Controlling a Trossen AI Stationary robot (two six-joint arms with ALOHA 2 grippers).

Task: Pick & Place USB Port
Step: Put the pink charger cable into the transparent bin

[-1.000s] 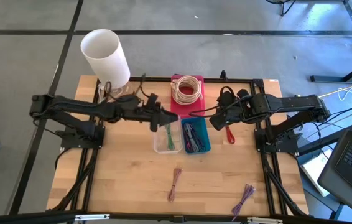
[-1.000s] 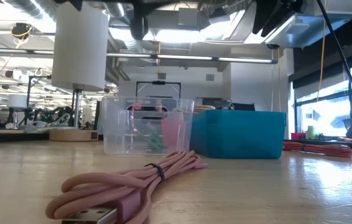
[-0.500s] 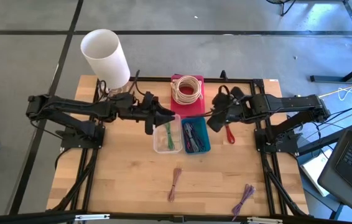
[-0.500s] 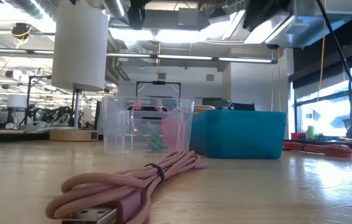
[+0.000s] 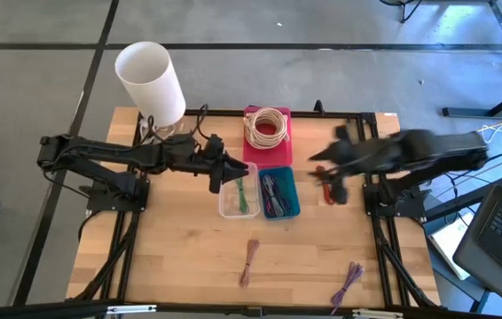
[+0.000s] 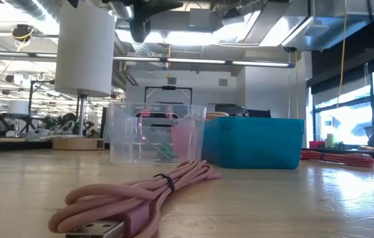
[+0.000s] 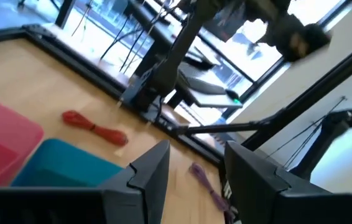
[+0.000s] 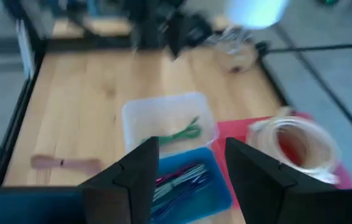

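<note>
My left pincer (image 5: 218, 175) hangs above the clear box's (image 5: 238, 191) far edge, fingers apart and empty. My right pincer (image 5: 329, 167) is a smear over the red cable (image 5: 325, 189) — its own camera shows the fingers parted. The pink USB cable (image 6: 137, 198) lies on the desk (image 5: 180, 248), its plug cut off at the low view's edge.

Clear bin (image 5: 238, 197) left of cable bin (image 5: 278, 193), coil tray (image 5: 268, 130) behind
</note>
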